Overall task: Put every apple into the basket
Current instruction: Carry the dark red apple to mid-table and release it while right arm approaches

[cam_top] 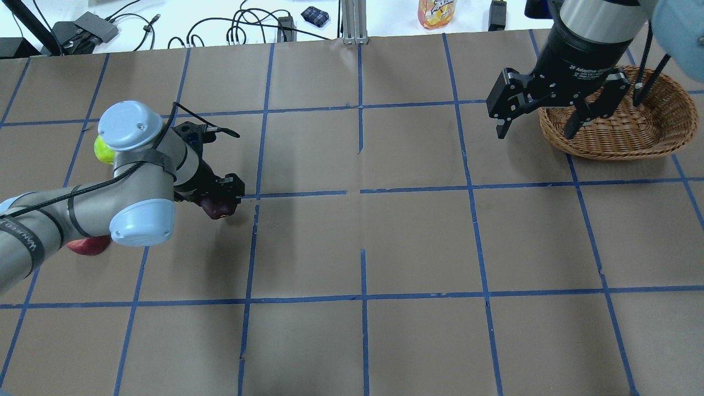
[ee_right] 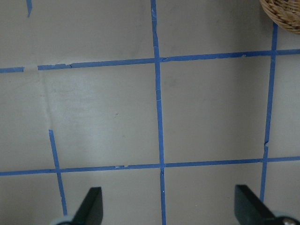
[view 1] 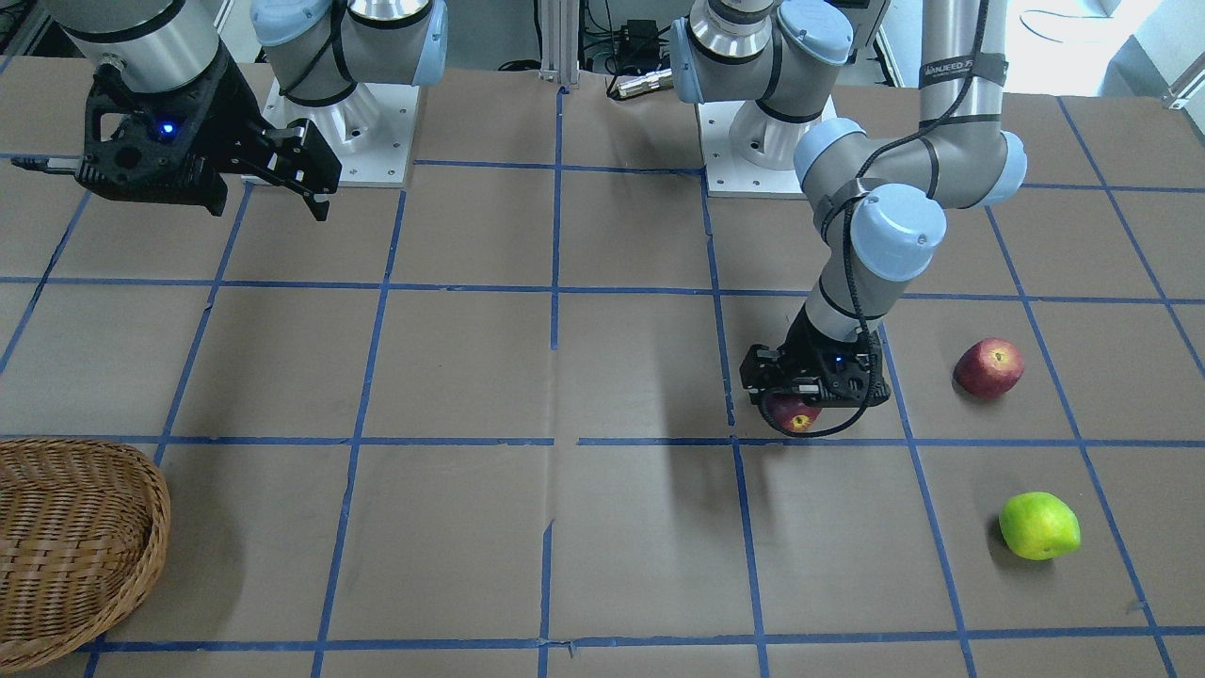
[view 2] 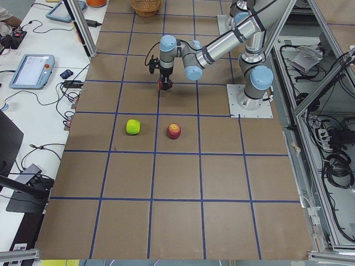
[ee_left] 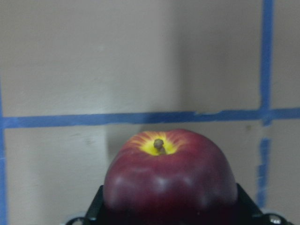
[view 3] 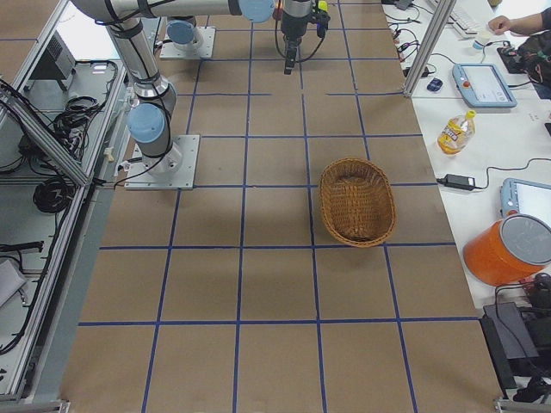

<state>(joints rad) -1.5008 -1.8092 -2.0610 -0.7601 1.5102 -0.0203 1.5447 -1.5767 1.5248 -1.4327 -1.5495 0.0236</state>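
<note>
My left gripper [view 1: 796,409] is shut on the dark purple-red apple [ee_left: 169,176], low over the table; the apple also shows in the overhead view [cam_top: 218,207]. The red apple with a yellowish patch [view 1: 988,367] and the yellow-green apple [view 1: 1038,525] lie on the table on my left side, apart from each other. The wicker basket [cam_top: 621,147] stands at the far right of the table and holds no apple. My right gripper [cam_top: 534,132] hangs open and empty above the table, just left of the basket in the overhead view.
Blue tape lines grid the brown table. Both arm bases [view 1: 344,141] are bolted at the robot's edge. A drink bottle [cam_top: 437,11], cables and tablets lie on the white bench beyond the far edge.
</note>
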